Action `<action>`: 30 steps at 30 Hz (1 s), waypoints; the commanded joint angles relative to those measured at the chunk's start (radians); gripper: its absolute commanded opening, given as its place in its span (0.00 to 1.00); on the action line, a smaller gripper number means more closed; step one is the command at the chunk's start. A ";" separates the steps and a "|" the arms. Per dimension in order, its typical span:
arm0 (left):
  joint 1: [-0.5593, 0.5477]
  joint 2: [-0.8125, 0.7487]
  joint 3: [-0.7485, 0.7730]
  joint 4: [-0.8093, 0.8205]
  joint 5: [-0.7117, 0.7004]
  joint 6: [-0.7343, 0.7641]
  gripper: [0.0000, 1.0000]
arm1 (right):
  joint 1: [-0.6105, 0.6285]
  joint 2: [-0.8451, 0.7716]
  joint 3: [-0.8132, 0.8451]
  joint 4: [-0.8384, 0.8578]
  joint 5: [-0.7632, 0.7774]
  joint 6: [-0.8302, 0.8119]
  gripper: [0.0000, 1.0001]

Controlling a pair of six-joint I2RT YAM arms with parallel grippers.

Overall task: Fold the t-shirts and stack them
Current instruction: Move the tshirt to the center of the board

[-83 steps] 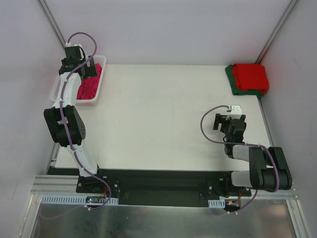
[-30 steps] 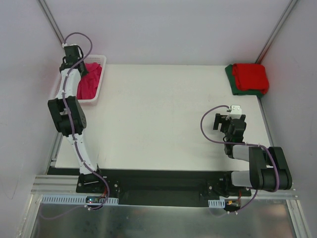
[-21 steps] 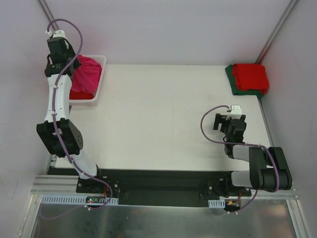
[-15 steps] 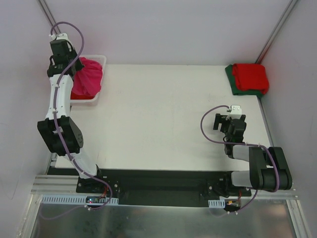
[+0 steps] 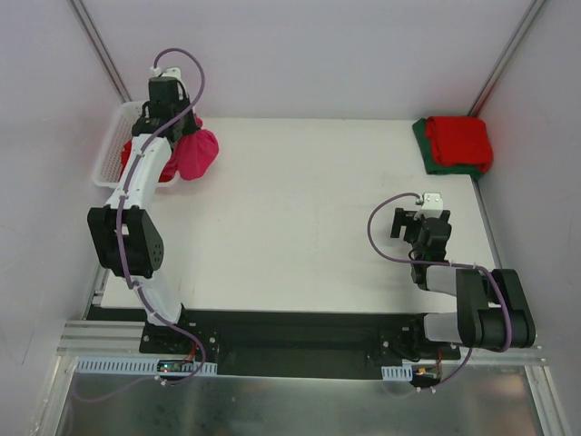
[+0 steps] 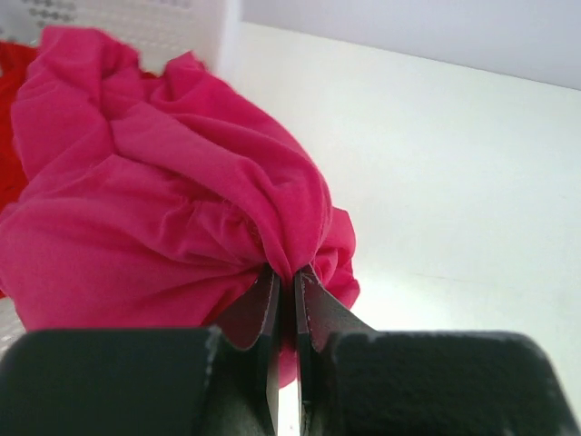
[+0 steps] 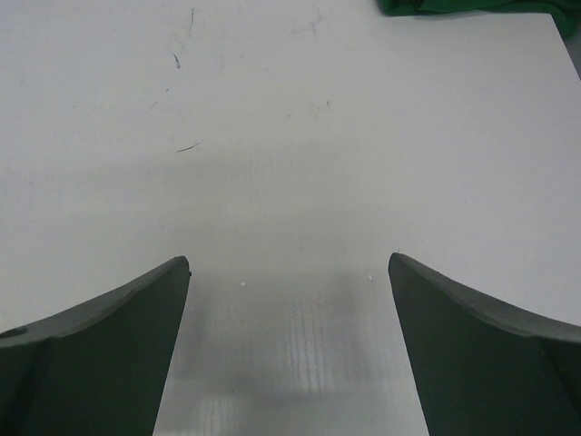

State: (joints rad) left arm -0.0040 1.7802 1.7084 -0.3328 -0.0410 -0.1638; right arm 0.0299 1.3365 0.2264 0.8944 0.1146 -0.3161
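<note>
Magenta-pink t-shirt (image 5: 196,154) hung bunched from the left tool (image 6: 292,272), pinched tight, just beside the white basket (image 5: 111,143) at the far-left corner of the bench (image 5: 300,227) — red cloth (image 6: 11,136) lay inside. Right tool (image 7: 289,262) gaped wide over bare bench; a red t-shirt (image 5: 459,136) sat on a green one (image 5: 423,141) at the far-right corner.

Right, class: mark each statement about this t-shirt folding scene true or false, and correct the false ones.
1. The left jaws are shut on the pink t-shirt. True.
2. The pink t-shirt is neatly folded. False: it hangs bunched beside the basket.
3. The red t-shirt lies folded on the green t-shirt. True.
4. The right jaws grip the green t-shirt. False: they stand open and empty above the table.
</note>
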 commanded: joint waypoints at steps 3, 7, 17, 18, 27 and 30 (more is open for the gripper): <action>-0.080 0.010 0.254 -0.031 0.004 0.013 0.00 | 0.004 -0.005 0.025 0.057 -0.010 -0.003 0.96; -0.126 -0.018 0.336 -0.089 0.032 0.041 0.00 | 0.004 -0.005 0.025 0.055 -0.012 -0.003 0.96; -0.315 -0.159 0.356 -0.137 0.076 0.098 0.00 | 0.004 -0.005 0.025 0.055 -0.012 -0.003 0.96; -0.330 -0.166 0.355 -0.141 0.082 0.099 0.00 | 0.004 -0.005 0.025 0.055 -0.010 -0.003 0.96; -0.576 -0.174 0.393 -0.178 0.083 0.122 0.00 | 0.004 -0.005 0.025 0.057 -0.012 -0.003 0.96; -0.652 -0.160 0.372 -0.183 0.049 0.138 0.00 | -0.002 -0.005 0.025 0.057 -0.012 -0.003 0.96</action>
State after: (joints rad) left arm -0.5793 1.6367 2.0636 -0.5240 0.0429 -0.0631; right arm 0.0299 1.3365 0.2264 0.8944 0.1146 -0.3161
